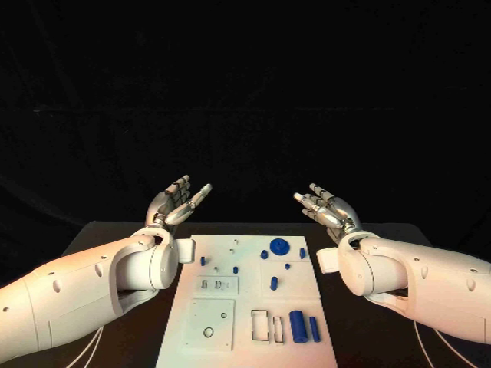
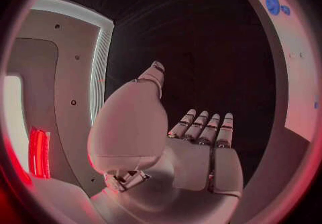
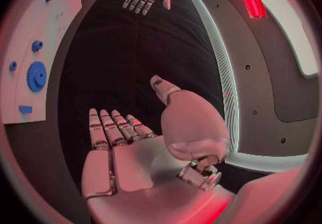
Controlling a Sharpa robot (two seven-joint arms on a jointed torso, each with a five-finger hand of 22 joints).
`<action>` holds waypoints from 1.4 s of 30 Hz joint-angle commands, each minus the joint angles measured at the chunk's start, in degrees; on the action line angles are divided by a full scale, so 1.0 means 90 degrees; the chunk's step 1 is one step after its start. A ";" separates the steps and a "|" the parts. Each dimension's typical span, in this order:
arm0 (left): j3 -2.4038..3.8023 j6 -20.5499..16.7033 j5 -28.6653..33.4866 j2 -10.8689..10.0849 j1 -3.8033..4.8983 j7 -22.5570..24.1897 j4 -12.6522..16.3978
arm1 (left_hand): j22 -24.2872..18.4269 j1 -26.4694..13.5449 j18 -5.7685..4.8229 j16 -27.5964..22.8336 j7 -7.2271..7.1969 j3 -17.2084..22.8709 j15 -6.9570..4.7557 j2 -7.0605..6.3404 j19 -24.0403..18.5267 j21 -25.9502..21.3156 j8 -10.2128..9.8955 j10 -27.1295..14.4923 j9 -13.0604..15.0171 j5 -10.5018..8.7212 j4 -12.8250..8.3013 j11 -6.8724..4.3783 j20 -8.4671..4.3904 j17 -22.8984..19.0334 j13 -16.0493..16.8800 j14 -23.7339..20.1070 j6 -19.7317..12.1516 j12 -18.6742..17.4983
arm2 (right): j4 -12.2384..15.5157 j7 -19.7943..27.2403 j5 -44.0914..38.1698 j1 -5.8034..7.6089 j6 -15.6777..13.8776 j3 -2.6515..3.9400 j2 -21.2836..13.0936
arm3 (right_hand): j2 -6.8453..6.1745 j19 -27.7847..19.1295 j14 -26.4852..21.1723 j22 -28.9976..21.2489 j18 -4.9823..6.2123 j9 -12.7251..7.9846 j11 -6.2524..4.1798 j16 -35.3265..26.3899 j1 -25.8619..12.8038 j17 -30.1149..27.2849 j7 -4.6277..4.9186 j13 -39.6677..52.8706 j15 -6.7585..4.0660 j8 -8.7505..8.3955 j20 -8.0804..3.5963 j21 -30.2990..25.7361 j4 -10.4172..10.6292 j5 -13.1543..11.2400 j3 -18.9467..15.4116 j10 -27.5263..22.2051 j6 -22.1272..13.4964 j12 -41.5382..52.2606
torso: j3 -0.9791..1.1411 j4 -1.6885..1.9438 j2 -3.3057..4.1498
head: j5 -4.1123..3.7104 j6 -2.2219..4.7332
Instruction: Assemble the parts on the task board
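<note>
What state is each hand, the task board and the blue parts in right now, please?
left hand: open, fingers apart, raised beyond the board, holding nothing.
right hand: open, fingers apart, raised beyond the board, holding nothing.
task board: flat on the table, untouched by either hand.
blue gear: on the board's far part.
two long blue parts: lying side by side on the board's near right part.

Head view: dim overall, black background; the board (image 1: 251,303) is the brightest area, and the arms carry a warm pink tint on their outer sides. Wrist views: strong fisheye bending at the rim, red glow along the circle's edges, slightly soft detail throughout.
</note>
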 commanded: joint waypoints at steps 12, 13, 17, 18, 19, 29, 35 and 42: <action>0.0004 0.0683 0.0031 -0.0157 0.0011 0.0307 0.0065 | 0.0265 0.0636 0.0293 0.0552 0.0959 0.0537 0.0057 0.0427 0.1369 0.0463 0.0536 0.1621 0.0339 0.0010 0.0022 0.0385 0.0085 0.0349 0.0172 0.1643 0.1394 0.0412 | -0.0392 -0.0457 -0.2046 0.0295 0.1026 -0.0206 -0.0031 | -0.0214 0.3060 0.4007 0.0675 0.0717 0.0711 -0.0268 0.1244 0.1409 0.0644 0.0996 0.0296 -0.0472 0.1104 0.0050 0.1373 -0.1246 0.0076 0.0932 0.4184 0.3585 0.0865 | -0.0030 0.0038 0.0099 | -0.0070 -0.0143; 0.0003 0.0682 0.0023 -0.0169 0.0011 0.0310 0.0079 | 0.0298 0.0655 0.0319 0.0605 0.0963 0.0559 0.0046 0.0434 0.1557 0.0530 0.0578 0.1724 0.0365 0.0003 0.0020 0.0376 0.0086 0.0379 0.0173 0.1798 0.1502 0.0426 | -0.0388 -0.0481 -0.2112 0.0303 0.0994 -0.0206 -0.0037 | -0.0220 0.3083 0.4033 0.0681 0.0726 0.0720 -0.0273 0.1253 0.1419 0.0648 0.0992 0.0293 -0.0479 0.1119 0.0049 0.1387 -0.1264 0.0076 0.0947 0.4208 0.3635 0.0867 | -0.0029 0.0050 0.0123 | -0.0079 -0.0135; 0.0003 0.0743 -0.0087 -0.0288 0.0013 0.0287 0.0222 | 0.0552 0.0771 0.0534 0.1229 0.0927 0.0688 -0.0153 0.0488 0.2966 0.1063 0.0951 0.2988 0.0584 -0.0005 -0.0048 0.0251 0.0056 0.0726 0.0265 0.3506 0.2424 0.0713 | -0.0342 -0.0692 -0.2806 0.0377 0.0774 -0.0199 -0.0095 | -0.0365 0.3408 0.4466 0.0763 0.0809 0.0771 -0.0373 0.1299 0.1389 0.0644 0.0910 0.0237 -0.0612 0.1207 0.0009 0.1632 -0.1520 0.0078 0.1282 0.4621 0.4242 0.0710 | -0.0031 0.0072 0.0203 | -0.0088 -0.0157; 0.0003 0.0778 -0.0113 -0.0304 0.0013 0.0274 0.0243 | 0.0582 0.0796 0.0607 0.1344 0.0927 0.0715 -0.0213 0.0495 0.3124 0.1150 0.1058 0.3461 0.0645 0.0013 -0.0070 0.0190 0.0052 0.0774 0.0304 0.3738 0.2689 0.0831 | -0.0337 -0.0727 -0.2938 0.0388 0.0755 -0.0198 -0.0104 | -0.0384 0.3465 0.4548 0.0784 0.0814 0.0773 -0.0395 0.1312 0.1381 0.0645 0.0891 0.0238 -0.0638 0.1215 -0.0012 0.1683 -0.1549 0.0071 0.1320 0.4698 0.4301 0.0695 | -0.0032 0.0087 0.0226 | -0.0105 -0.0153; 0.0004 0.0866 -0.0172 -0.0339 0.0014 0.0247 0.0287 | 0.0594 0.0808 0.0654 0.1390 0.0899 0.0734 -0.0252 0.0490 0.3214 0.1196 0.1133 0.3636 0.0689 -0.0001 -0.0087 0.0176 0.0056 0.0794 0.0303 0.3846 0.2885 0.0861 | -0.0331 -0.0791 -0.3204 0.0411 0.0740 -0.0194 -0.0119 | -0.0435 0.3632 0.4814 0.0860 0.0822 0.0783 -0.0476 0.1383 0.1354 0.0662 0.0824 0.0243 -0.0727 0.1251 -0.0090 0.1847 -0.1613 0.0054 0.1393 0.4947 0.4461 0.0684 | -0.0033 0.0098 0.0238 | -0.0112 -0.0158; 0.0042 0.1269 -0.0492 -0.0593 0.0021 0.0063 0.0698 | 0.0636 0.0915 0.0926 0.1658 0.0705 0.0992 -0.0516 0.0417 0.3919 0.1505 0.1374 0.4449 0.0819 0.0014 -0.0277 -0.0050 0.0028 0.0945 0.0241 0.4677 0.3704 0.0800 | -0.0302 -0.1040 -0.5384 0.0572 0.0863 -0.0177 -0.0219 | -0.0552 0.4214 0.5947 0.1480 0.0806 0.0820 -0.0807 0.1705 0.1278 0.0907 0.0518 0.0262 -0.1153 0.1387 -0.0520 0.2927 -0.1708 0.0076 0.1261 0.5968 0.5007 0.0569 | -0.0075 0.0186 0.0446 | -0.0207 -0.0206; 0.0083 0.1404 -0.0589 -0.0794 0.0025 -0.0029 0.1070 | 0.0638 0.0887 0.0930 0.1714 0.0672 0.1092 -0.0578 0.0387 0.4099 0.1583 0.1379 0.4667 0.0818 0.0005 -0.0300 -0.0100 -0.0017 0.1014 0.0241 0.4891 0.3839 0.0748 | -0.0237 -0.1625 -0.7300 0.0677 0.0970 -0.0158 -0.0237 | -0.0630 0.4681 0.7023 0.2061 0.0841 0.0825 -0.1069 0.2246 0.1264 0.1365 0.0335 0.0375 -0.1489 0.1358 -0.0810 0.3877 -0.1691 0.0079 0.0963 0.6693 0.5154 0.0662 | -0.0108 0.0233 0.0601 | -0.0298 -0.0249; 0.0127 0.1449 -0.0582 -0.0979 0.0029 -0.0084 0.1501 | 0.0628 0.0860 0.0924 0.1684 0.0673 0.1096 -0.0569 0.0368 0.4094 0.1574 0.1367 0.4671 0.0812 0.0005 -0.0294 -0.0096 -0.0017 0.1011 0.0236 0.4860 0.3842 0.0719 | -0.0172 -0.2436 -0.8755 0.0741 0.1168 -0.0142 -0.0199 | -0.0913 0.5252 0.7874 0.2524 0.0820 0.0830 -0.1169 0.3220 0.0949 0.2257 0.0254 0.0482 -0.1675 0.1298 -0.1057 0.4643 -0.1486 0.0280 0.0919 0.6674 0.5236 0.0367 | -0.0151 0.0311 0.0766 | -0.0397 -0.0284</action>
